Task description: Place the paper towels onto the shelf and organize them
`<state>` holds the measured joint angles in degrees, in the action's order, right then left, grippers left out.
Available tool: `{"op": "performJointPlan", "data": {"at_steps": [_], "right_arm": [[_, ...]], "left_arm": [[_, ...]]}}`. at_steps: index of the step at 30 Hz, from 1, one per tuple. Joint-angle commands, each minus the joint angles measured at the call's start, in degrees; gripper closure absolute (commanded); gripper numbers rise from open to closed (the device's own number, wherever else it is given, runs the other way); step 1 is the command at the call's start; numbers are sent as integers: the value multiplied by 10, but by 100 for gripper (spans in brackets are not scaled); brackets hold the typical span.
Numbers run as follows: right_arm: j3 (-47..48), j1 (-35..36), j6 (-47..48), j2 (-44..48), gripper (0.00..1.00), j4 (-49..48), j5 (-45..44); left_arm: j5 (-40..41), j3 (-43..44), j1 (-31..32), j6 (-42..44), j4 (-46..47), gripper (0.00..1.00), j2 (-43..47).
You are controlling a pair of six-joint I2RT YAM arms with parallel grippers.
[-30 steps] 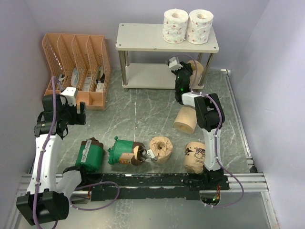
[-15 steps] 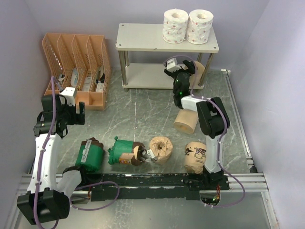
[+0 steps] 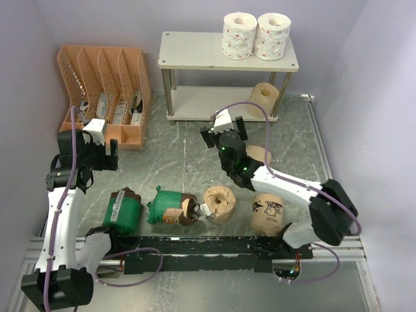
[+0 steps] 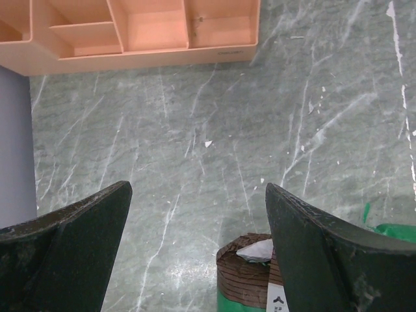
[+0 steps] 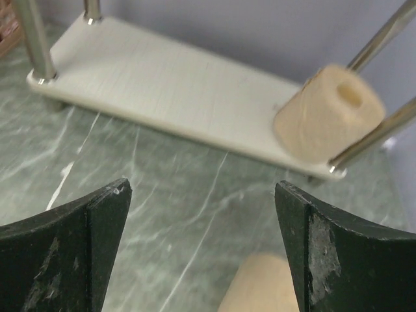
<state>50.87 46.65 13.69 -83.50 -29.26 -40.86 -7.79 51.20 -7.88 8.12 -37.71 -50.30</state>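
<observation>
Reaching for the next piece means lowering the right gripper [image 3: 222, 130], jaws wide and empty, squarely around the tan roll [image 3: 260, 155] on the table [image 3: 188, 153] beside it, then seating it against the lone roll [image 3: 265, 96] on the shelf [image 3: 195, 52]'s lower board, while the left gripper [image 4: 196, 188] hangs open too.
</observation>
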Motion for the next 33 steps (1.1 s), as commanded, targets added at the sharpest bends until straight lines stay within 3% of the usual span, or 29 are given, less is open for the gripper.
{"op": "performJointPlan", "data": {"at_steps": [1, 6, 9, 14, 19, 22, 27, 33], "right_arm": [[-29, 8, -210, 95, 9, 258, 31], [-143, 6, -195, 243, 5, 264, 44], [-155, 4, -188, 272, 3, 303, 11], [-145, 2, -191, 229, 3, 389, -46], [-155, -9, -164, 164, 5, 402, -122], [-150, -30, -171, 146, 10, 401, -112], [-143, -74, -166, 125, 28, 404, -83], [-143, -83, -163, 106, 32, 398, -81]], "left_arm": [[-9, 3, 20, 1, 10, 5, 12], [-9, 2, 29, 1, 11, 5, 22], [-7, 2, 35, -1, 11, 5, 30], [-7, 2, 49, 0, 11, 5, 42], [-7, 2, 57, 0, 11, 5, 51], [-7, 2, 58, 0, 11, 5, 55], [-7, 3, 58, 0, 10, 5, 59], [-7, 2, 58, 0, 11, 5, 60]]}}
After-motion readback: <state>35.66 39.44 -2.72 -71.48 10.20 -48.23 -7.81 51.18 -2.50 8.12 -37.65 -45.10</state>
